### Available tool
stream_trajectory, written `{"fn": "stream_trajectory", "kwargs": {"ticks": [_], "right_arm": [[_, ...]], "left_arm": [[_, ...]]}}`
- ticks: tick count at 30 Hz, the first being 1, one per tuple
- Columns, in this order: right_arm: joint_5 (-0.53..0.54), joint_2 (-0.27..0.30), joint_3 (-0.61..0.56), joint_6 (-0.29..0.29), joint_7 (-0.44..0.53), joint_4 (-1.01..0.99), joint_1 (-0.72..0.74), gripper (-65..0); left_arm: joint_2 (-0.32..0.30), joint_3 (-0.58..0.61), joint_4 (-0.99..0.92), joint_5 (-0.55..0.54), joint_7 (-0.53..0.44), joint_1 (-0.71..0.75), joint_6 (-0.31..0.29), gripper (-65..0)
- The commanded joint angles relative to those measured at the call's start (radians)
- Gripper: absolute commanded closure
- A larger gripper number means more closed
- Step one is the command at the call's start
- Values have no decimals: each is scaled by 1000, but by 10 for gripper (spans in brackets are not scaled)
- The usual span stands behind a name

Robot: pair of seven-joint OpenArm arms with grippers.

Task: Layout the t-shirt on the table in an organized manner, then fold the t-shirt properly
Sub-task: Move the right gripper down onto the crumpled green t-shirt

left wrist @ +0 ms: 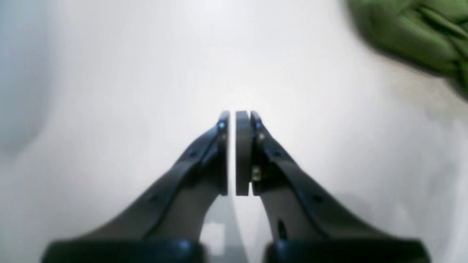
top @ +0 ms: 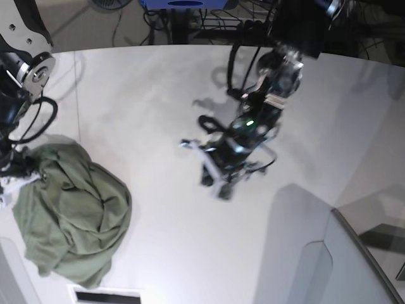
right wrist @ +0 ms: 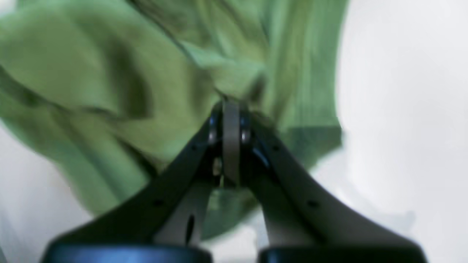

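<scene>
The olive-green t-shirt (top: pixel 69 212) lies crumpled in a heap at the left front of the white table (top: pixel 158 95). My right gripper (right wrist: pixel 231 109) is shut on a fold of the t-shirt (right wrist: pixel 109 73), at the heap's upper left edge in the base view (top: pixel 22 168). My left gripper (left wrist: pixel 234 117) is shut and empty, with only a thin slit between the pads, low over bare table (left wrist: pixel 109 91). It sits mid-table in the base view (top: pixel 214 182), well right of the shirt. A corner of the t-shirt (left wrist: pixel 420 33) shows at the top right of the left wrist view.
A grey translucent panel (top: pixel 316 253) stands at the front right. Cables and equipment (top: pixel 190 19) lie beyond the table's far curved edge. A thin dark seam (top: pixel 77 95) runs down the table's left. A white card with a dark strip (top: pixel 104 294) lies at the front edge.
</scene>
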Motion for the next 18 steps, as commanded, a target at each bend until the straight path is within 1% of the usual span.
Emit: {"fn": "stream_trajectory", "kwargs": {"ticks": [1,4,6,8,9,10,11,12,14,15,16,18], "right_arm": [[22,10,-34,13,23,19,27,0],[22,27,-100,13,23,96,-17,0],[22,28,-127,13,22,205,-73,0],[22,30,-138,12,17,321,-123,0],[22,30,-139,10,17,377,-160,0],[22,33,-139,9,17,444,-197,0],[22,30,-136,9,17,502,-234,0],[22,28,-136,9,17,548,-266,0],[22,27,-135,9,17,618,-331,0],[22,27,-138,9,19,641,-352,0],[22,27,-138,9,22,654,-372,0],[22,25,-139,9,22,659,-386,0]], "left_arm": [[30,32,-34,-2,-44,-55,1,-35],[119,101,-215,-4,-136,-159,1,-33],[180,110,-339,-4,-216,-213,1,-39],[223,122,-451,-4,-280,-264,1,-46],[223,142,-504,-4,-308,-294,1,-63],[223,179,-550,-7,-334,-322,1,-100],[223,222,-580,-30,-358,-346,1,-158],[223,265,-600,-76,-380,-366,1,-219],[223,340,-636,-217,-412,-420,1,-351],[223,371,-659,-291,-424,-449,1,-397],[223,408,-676,-361,-432,-474,1,-426],[223,506,-689,-446,-447,-512,0,-421]]}}
